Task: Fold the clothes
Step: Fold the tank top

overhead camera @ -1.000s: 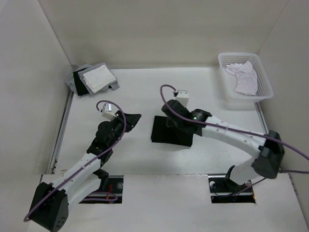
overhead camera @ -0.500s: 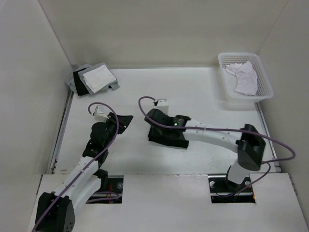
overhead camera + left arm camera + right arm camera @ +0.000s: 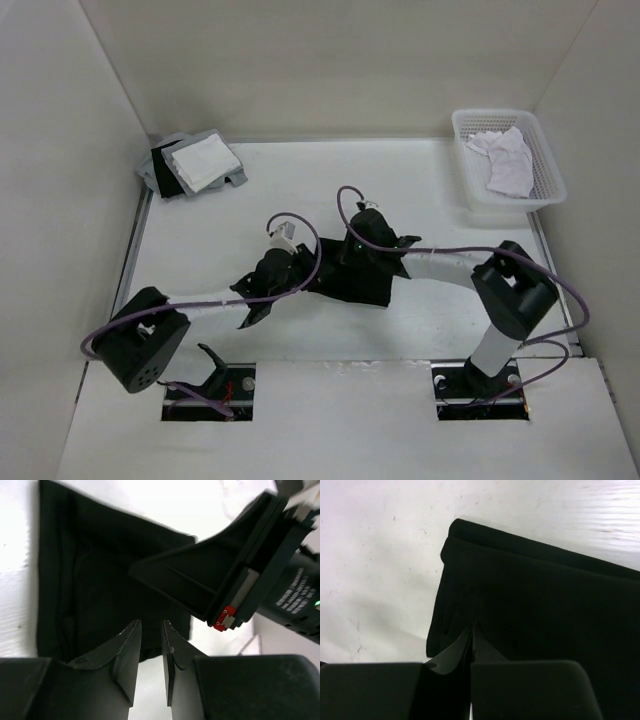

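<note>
Folded black top [image 3: 355, 288] at middle of table [image 3: 430, 190]. Right gripper [image 3: 472, 627] clamped tight, tips at fabric. Left gripper [image 3: 150, 626] narrow gap, nothing between, over top's edge.

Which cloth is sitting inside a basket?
The crumpled white cloth garment, in the white plastic basket at the far right. The folded black top and the stack of grey, white and black cloths lie on the table.
</note>
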Available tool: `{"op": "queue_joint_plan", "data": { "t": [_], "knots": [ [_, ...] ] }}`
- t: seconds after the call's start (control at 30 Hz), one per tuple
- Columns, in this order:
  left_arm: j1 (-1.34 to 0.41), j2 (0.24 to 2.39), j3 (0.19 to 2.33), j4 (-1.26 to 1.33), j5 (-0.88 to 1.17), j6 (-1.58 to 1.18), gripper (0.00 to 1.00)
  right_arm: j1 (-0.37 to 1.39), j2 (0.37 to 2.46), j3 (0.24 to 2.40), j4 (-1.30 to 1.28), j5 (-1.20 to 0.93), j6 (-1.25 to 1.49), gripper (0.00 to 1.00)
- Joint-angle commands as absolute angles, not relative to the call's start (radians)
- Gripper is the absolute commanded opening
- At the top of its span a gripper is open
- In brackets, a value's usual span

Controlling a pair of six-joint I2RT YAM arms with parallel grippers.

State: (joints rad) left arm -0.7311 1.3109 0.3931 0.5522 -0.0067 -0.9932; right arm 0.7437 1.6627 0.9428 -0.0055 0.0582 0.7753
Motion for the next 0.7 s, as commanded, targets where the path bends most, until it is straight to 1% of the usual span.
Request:
{"op": "queue_joint_plan", "data": {
  "t": [0.0,0.2,0.43,0.57,0.67],
  "knots": [
    [-0.746,1.38,0.396,0.652,-0.061,-0.982,0.21,0.736,1.748,1.009,0.175,-0.054,0.775,0.0],
    [-0.74,1.471,0.315,0.683,-0.133,-0.996,0.2,0.705,1.902,1.106,0.235,-0.074,0.802,0.0],
    [-0.737,1.497,0.281,0.684,-0.143,-1.006,0.2,0.659,2.025,1.189,0.308,-0.095,0.888,0.0],
    [-0.745,1.441,0.268,0.681,-0.144,-1.015,0.2,0.637,2.083,1.245,0.313,-0.118,0.943,0.0],
    [-0.743,1.341,0.262,0.654,-0.146,-1.014,0.2,0.631,2.086,1.27,0.311,-0.12,0.962,0.0]
  ]
}}
